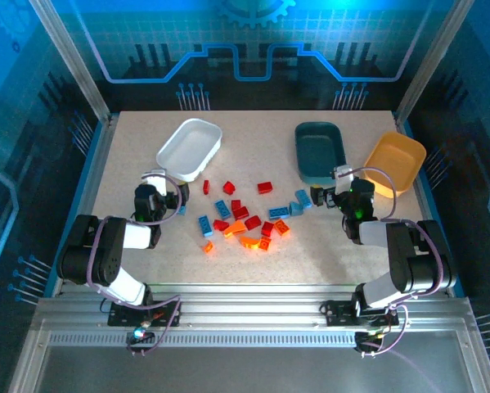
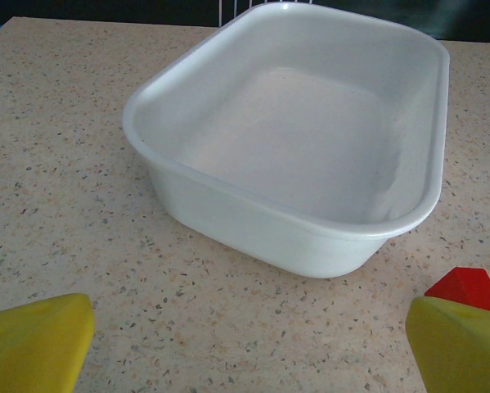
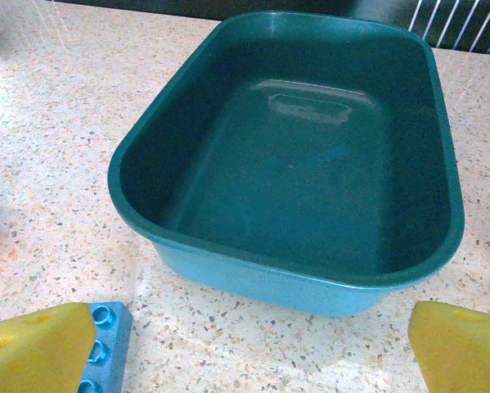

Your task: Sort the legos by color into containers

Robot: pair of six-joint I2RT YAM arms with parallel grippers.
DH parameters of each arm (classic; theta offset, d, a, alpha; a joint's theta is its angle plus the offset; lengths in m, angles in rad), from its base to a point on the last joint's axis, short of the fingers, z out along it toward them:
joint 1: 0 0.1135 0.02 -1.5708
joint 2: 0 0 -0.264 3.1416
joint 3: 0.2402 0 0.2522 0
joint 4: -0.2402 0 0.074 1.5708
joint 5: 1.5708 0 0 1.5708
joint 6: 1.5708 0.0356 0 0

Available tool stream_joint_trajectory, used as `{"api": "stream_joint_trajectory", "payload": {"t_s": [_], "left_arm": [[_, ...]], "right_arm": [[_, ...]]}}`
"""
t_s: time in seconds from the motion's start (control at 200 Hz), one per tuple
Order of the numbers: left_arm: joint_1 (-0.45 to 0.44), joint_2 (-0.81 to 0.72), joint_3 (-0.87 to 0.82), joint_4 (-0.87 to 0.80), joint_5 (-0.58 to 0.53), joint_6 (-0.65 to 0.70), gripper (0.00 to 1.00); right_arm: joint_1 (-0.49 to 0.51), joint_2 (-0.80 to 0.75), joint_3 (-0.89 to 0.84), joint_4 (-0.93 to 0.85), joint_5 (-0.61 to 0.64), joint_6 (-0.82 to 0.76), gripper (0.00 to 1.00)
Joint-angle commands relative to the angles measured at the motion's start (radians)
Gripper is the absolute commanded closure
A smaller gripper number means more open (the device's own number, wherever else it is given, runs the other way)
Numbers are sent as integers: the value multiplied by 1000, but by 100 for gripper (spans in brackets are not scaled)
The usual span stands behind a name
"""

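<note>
Left claw (image 2: 245, 352): jaws wide apart, nothing between them; it sits low over the table just left of the lego scatter (image 1: 245, 217), pointing at the white tray.
Right claw (image 3: 253, 352): jaws spread wide, gripping nothing; it is just right of the scatter, facing the dark teal tray.
Table (image 1: 130, 147): a speckled beige top that carries the scatter at its middle.
White tray (image 1: 189, 147): beyond the scatter, to its far left, with its inside bare. Only bare tabletop lies between it and the left claw.
Dark teal tray (image 1: 320, 151): beyond the scatter, to its far right, with its floor bare; it stands close in front of the right claw.
Orange-yellow tray (image 1: 396, 161): farther right of the scatter than the teal one, set at an angle, near the table's right edge.
Scatter itself: red, orange and light blue bricks lie loose on the table, mixed. Reds are mostly on the far side, oranges on the near side, and a string of blues trails off right.
Red brick (image 2: 465, 286): at the scatter's left fringe, right by the yellow pad on the right of the left wrist view.
Light blue brick (image 3: 101, 348): at the scatter's right fringe, against the yellow pad on the left of the right wrist view, studs up.
</note>
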Motion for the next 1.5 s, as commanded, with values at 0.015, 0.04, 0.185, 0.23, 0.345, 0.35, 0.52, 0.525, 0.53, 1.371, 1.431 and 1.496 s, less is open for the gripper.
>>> {"api": "stream_joint_trajectory", "payload": {"t_s": [0.015, 0.04, 0.185, 0.23, 0.345, 0.35, 0.52, 0.525, 0.53, 1.371, 1.431, 1.496], "left_arm": [[2, -12, 17, -1, 23, 11, 1], [2, -12, 18, -1, 24, 11, 1], [6, -12, 19, -7, 29, 9, 1], [5, -23, 27, -21, 6, 6, 1], [5, -174, 101, -278, -30, -7, 1], [5, -184, 107, -291, -30, -7, 1], [0, -437, 268, -571, -48, -133, 1], [0, -443, 277, -582, -53, -145, 1], [0, -447, 285, -594, -60, -157, 1], [-30, -122, 932, -1489, 317, -438, 24], [-37, -110, 921, -1488, 326, -436, 25], [-52, -101, 914, -1490, 322, -427, 25]], "right_arm": [[-9, 2, 8, 3, -17, -10, 0], [-9, 2, 9, 3, -17, -10, 0], [-9, 2, 8, 3, -17, -11, 0], [10, -8, 19, -15, 45, -6, 0], [70, -129, 204, -420, 147, -39, 0], [72, -134, 214, -432, 152, -39, 0], [120, -246, 546, -911, 356, 165, 0], [118, -243, 569, -948, 354, 180, 0], [118, -243, 569, -948, 354, 180, 0], [-214, 431, 1157, -1465, 234, 429, 33], [-220, 463, 1163, -1457, 254, 427, 34], [-228, 500, 1178, -1455, 249, 426, 35]]}}
